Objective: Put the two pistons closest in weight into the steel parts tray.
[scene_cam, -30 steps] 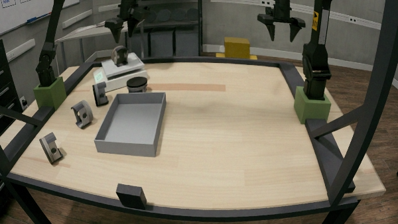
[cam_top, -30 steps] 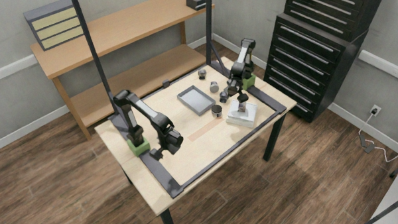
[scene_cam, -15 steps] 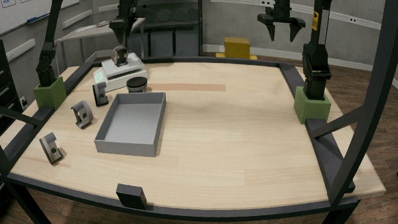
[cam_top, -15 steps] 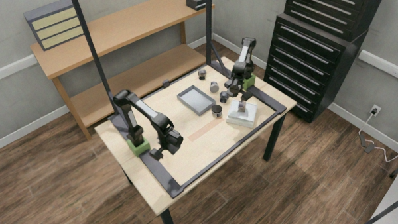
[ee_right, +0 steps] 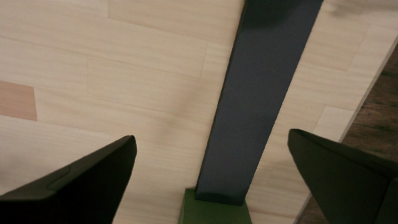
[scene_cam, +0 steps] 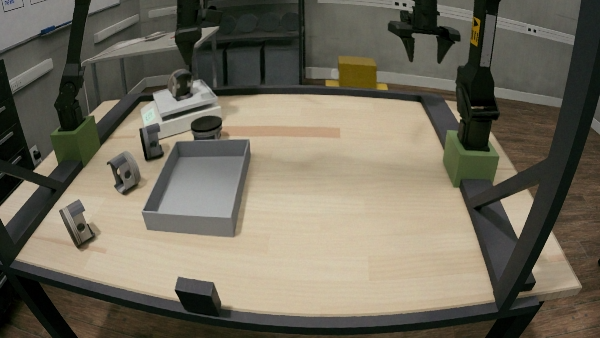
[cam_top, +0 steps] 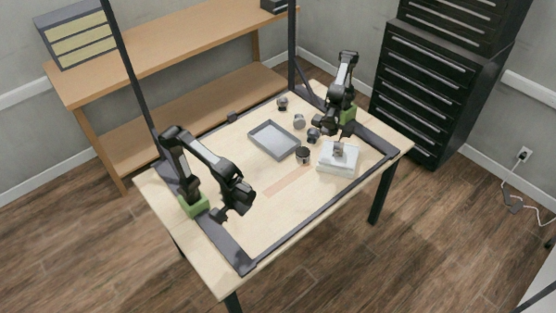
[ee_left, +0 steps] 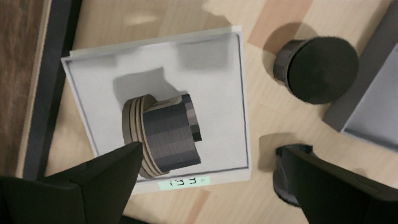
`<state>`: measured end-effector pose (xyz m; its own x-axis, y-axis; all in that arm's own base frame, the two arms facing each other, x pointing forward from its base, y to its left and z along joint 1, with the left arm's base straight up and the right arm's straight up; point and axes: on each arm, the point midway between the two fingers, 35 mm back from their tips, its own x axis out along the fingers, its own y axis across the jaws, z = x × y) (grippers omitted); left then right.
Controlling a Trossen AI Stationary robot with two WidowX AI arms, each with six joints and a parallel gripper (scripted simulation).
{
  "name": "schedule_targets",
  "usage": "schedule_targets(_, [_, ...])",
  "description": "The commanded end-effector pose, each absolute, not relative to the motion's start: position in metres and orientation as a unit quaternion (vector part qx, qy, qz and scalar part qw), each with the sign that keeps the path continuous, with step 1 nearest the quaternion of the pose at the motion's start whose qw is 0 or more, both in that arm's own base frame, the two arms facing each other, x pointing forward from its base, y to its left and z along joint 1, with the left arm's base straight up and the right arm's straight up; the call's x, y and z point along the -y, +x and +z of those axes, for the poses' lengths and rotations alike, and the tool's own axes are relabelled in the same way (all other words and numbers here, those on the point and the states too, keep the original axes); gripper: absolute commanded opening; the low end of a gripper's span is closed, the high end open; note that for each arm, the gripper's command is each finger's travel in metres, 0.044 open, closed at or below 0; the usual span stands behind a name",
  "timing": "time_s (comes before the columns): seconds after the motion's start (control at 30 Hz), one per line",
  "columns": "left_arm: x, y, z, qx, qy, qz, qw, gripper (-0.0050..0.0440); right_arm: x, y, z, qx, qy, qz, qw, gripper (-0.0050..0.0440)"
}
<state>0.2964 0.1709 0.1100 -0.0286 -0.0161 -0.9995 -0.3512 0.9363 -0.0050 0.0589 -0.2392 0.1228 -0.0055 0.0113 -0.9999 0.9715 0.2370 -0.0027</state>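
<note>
A pale wooden table [cam_top: 259, 222] [scene_cam: 350, 210] [ee_left: 267, 120] [ee_right: 140, 75] carries two black robot arms on green bases, with the steel parts tray [cam_top: 279, 157] [scene_cam: 190, 224] [ee_left: 345, 112] between them, no piston in it. Near the left arm's base stands a white scale [cam_top: 330, 171] [scene_cam: 192, 120] [ee_left: 215, 57], its lit display too small to read surely. One piston [cam_top: 338, 149] [scene_cam: 179, 84] [ee_left: 167, 132] lies on its side on the scale's pan. A dark-topped piston [cam_top: 303, 155] [scene_cam: 206, 128] [ee_left: 324, 70] stands between scale and tray; three others, a dark piston [cam_top: 313, 135] [scene_cam: 151, 142] [ee_left: 284, 177], a grey piston [cam_top: 298, 121] [scene_cam: 124, 172] and a farther piston [cam_top: 282, 103] [scene_cam: 77, 223], are spread along the tray's side toward the left arm's base. The left gripper [cam_top: 331, 132] [scene_cam: 189, 52] [ee_left: 213, 152], spread wide and gripping nothing, hangs above the scale; the right gripper [cam_top: 232, 215] [scene_cam: 425, 60] [ee_right: 211, 139], also wide and unladen, hangs over its own side of the table.

Above the white scale [cam_top: 326, 169] [scene_cam: 187, 120] [ee_left: 234, 178] and its piston [cam_top: 338, 149] [scene_cam: 180, 84] [ee_left: 170, 134], the left gripper [cam_top: 331, 130] [scene_cam: 195, 42] [ee_left: 213, 152] swings to a new angle; its fingers, seen side by side in the exterior view a second earlier, now line up more nearly one behind the other.
</note>
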Motion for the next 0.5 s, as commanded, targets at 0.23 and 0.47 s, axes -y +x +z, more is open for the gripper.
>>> schedule_targets(0.23, [-0.174, 0.285, 0.120, -0.664, -0.205, 0.210, 0.688, 0.0378, 0.244, 0.061, 0.131, -0.552, 0.430, -0.439, 0.563, 0.0400])
schedule_targets(0.47, [-0.176, 0.251, 0.118, -0.658, -0.227, 0.232, 0.680, 0.0378, 0.244, 0.061, 0.131, -0.552, 0.430, -0.439, 0.563, 0.0400])
